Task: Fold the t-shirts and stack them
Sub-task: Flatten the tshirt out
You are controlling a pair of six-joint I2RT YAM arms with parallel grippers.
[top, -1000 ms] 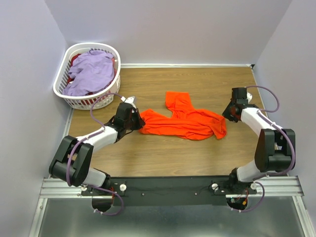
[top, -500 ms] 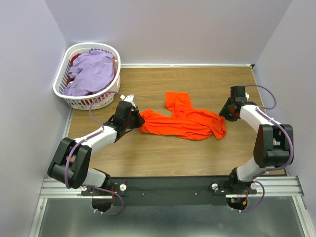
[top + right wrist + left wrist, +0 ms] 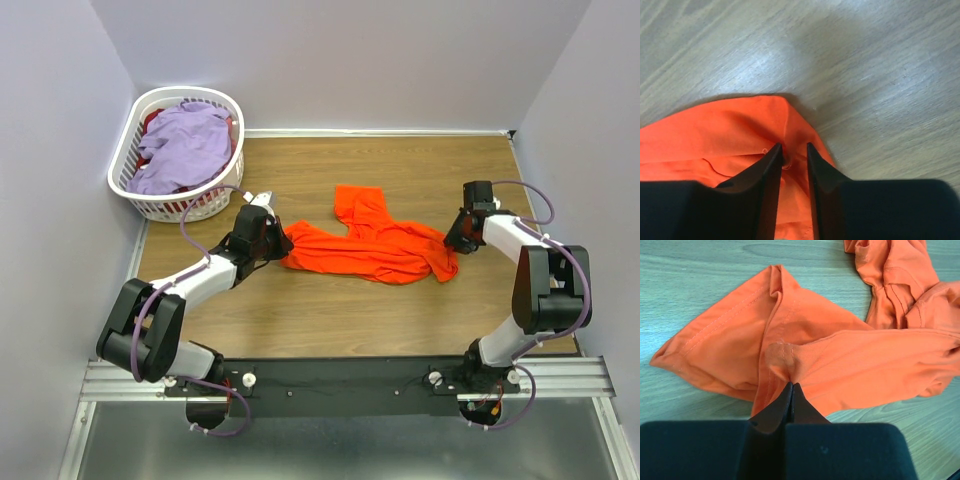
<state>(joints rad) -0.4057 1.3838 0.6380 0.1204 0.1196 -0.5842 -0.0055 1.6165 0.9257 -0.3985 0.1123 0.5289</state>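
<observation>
— What's nearest?
— My left pincer (image 3: 791, 385) is clamped tight on a hem fold of the soft, crumpled orange cloth t-shirt (image 3: 375, 245). My right pincer (image 3: 794, 147) stands narrowly parted over its opposite edge.
— Beyond?
— The shirt sprawls mid wood-grain tabletop (image 3: 400, 170). In the far-left corner, a white slotted plastic basket (image 3: 170, 207) holds a rumpled lavender tee (image 3: 185, 145).

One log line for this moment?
left claw: shut on orange tee | right claw: open at tee's edge | lavender tee: in basket
</observation>
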